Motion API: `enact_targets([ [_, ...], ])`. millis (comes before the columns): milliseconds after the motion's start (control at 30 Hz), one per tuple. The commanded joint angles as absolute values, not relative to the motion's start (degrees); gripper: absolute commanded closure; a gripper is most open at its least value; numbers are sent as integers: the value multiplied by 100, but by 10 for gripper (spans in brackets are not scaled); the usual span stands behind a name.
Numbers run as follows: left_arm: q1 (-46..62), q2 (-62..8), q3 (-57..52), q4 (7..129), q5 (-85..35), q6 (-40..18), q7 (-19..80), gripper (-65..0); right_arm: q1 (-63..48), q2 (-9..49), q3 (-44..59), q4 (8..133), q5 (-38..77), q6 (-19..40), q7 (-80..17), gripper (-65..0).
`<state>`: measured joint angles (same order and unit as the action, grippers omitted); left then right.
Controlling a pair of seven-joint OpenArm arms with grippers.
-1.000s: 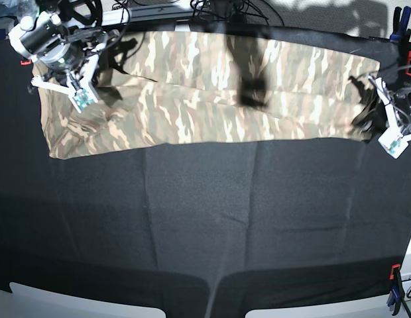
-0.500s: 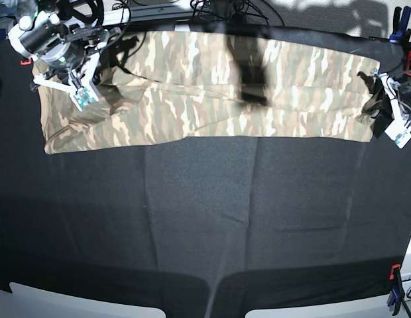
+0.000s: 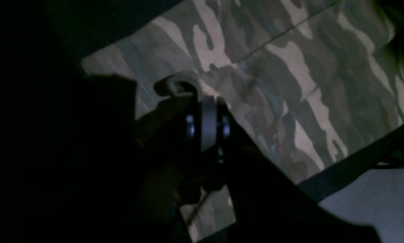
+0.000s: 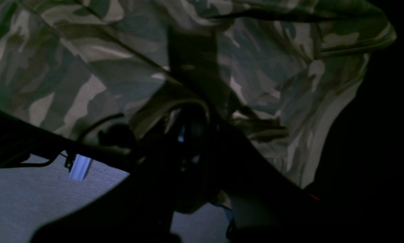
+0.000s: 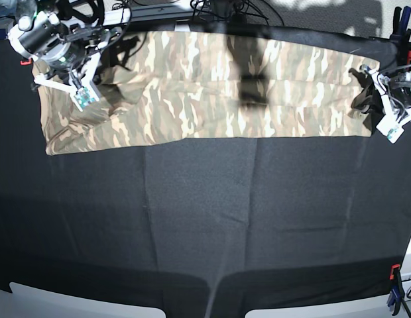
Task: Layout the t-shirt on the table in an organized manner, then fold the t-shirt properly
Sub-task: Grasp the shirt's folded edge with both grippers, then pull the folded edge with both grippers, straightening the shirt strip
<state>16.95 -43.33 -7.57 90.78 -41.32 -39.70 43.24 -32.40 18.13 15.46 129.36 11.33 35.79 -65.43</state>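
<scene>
The camouflage t-shirt (image 5: 192, 93) lies stretched into a long band across the far part of the black table (image 5: 205, 218). At the band's right end, my left gripper (image 5: 366, 94) is shut on the cloth. The left wrist view shows its fingertips (image 3: 207, 101) pinching a curled edge of the t-shirt (image 3: 289, 67). My right gripper (image 5: 98, 71) is shut on the left end. In the right wrist view it (image 4: 192, 118) is dark and half buried in bunched t-shirt (image 4: 87, 67). The left end is creased.
Cables (image 5: 212, 10) run along the table's far edge. Clamps stand at the far right corner (image 5: 399, 26) and the near right corner (image 5: 395, 278). A dark shadow (image 5: 252, 79) crosses the shirt's middle. Grey floor (image 3: 374, 202) lies beyond the table edge.
Both grippers are still shut on the shirt. My left gripper moved away and down, and the shirt's near edge now lies straighter and farther back.
</scene>
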Motion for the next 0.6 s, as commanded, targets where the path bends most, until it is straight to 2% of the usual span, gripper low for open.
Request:
enact_targets([
  [0,1664,-4445,-825,9131,-4182,-4000,4270,0,-3242,1872,1577,13039,1090,3555,-6455,0],
  [167,1848,-4445,-825,9129,-4141,-4000,4281,0,-3238,1872,1577,13039,1050,3555,-6228,0],
  [300,1990,-4445,-825,9126,-4091,-4000,4250,0,-3238,1874,1577,13039,604,3548,-5723,0],
  [467,2016,-4445,-825,9118,-4034,-4000,4235,0,-3238,1874,1577,13039,301,3544,-5575,0],
  [567,2016,-4445,-825,9118,-4034,-4000,4195,0,-3236,1874,1577,13037,95,3354,-5295,0],
])
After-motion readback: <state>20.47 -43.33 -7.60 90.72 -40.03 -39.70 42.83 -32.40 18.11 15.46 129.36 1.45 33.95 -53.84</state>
